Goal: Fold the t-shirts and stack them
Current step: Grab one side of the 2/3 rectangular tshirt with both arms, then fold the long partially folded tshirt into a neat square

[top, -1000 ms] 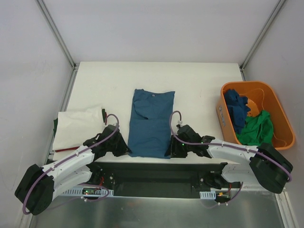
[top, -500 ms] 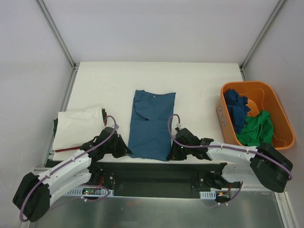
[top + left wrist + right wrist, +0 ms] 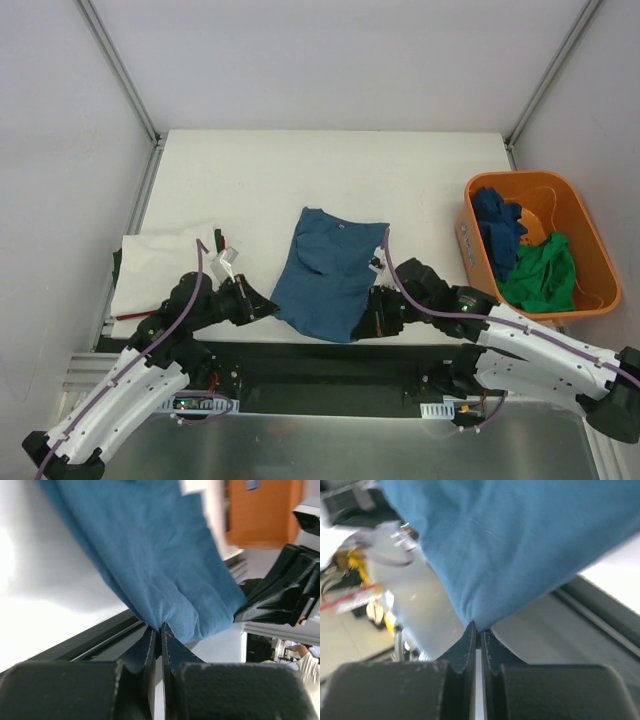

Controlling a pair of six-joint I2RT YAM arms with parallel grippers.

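1. Pinching the near corners of the blue t-shirt (image 3: pixel 330 270) with left gripper (image 3: pixel 159 630) and right gripper (image 3: pixel 477 630), both clamped shut on cloth
2. Spread beyond on the white table (image 3: pixel 230 180) (collar end farthest)
3. Off sideways: white t-shirt (image 3: pixel 165 265) left, orange basket (image 3: pixel 520 179) right

blue t-shirt (image 3: pixel 332 272) mid-table, orange basket (image 3: pixel 468 245) (right edge)

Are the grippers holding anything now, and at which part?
Both hold the blue t-shirt: the left gripper pinches its near left corner, the right gripper its near right corner.
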